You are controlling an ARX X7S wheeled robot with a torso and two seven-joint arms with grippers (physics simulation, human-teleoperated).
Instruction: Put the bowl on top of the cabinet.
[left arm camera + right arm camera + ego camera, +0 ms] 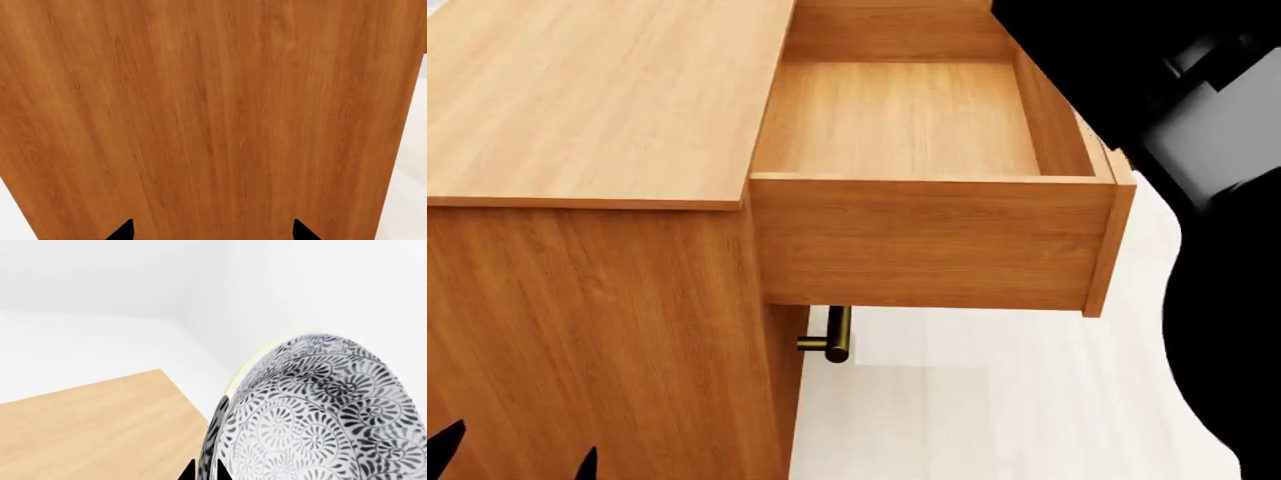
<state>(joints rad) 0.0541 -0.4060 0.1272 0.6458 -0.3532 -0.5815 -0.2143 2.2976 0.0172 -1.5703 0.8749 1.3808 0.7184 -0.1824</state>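
Head view: fills most of the frame with the cabinet (587,110), orange-brown wood with fine straight grain, flat top in the upper left, plain side panel below it. Juts out at upper centre a pulled-open drawer (928,240), a shallow rectangular box with bare wooden floor and thin walls. Shows under the drawer front a brass bar handle (834,335), short and cylindrical, on a lower drawer front seen edge-on. Lies pale and smooth at lower centre, the floor (961,420). Blocks the right edge with a black arm (1228,300) (gripper out of this view).

Left gripper (514,455): only two black pointed fingertips at the lower left corner of the head view, spread apart with bare cabinet wood between, gripping nothing. Same in the left wrist view (212,231), two dark tips at the bottom edge against glossy vertical grain.

Right wrist view: looms at the lower right the bowl (320,415), deep and round, white glaze crowded with dark grey-black floral scrolls, rim pale. Pinches the bowl's rim at the bottom edge, the right gripper (205,471), black tips close together on either side of the wall. Sits beyond the bowl at lower left a light wood surface against white walls.
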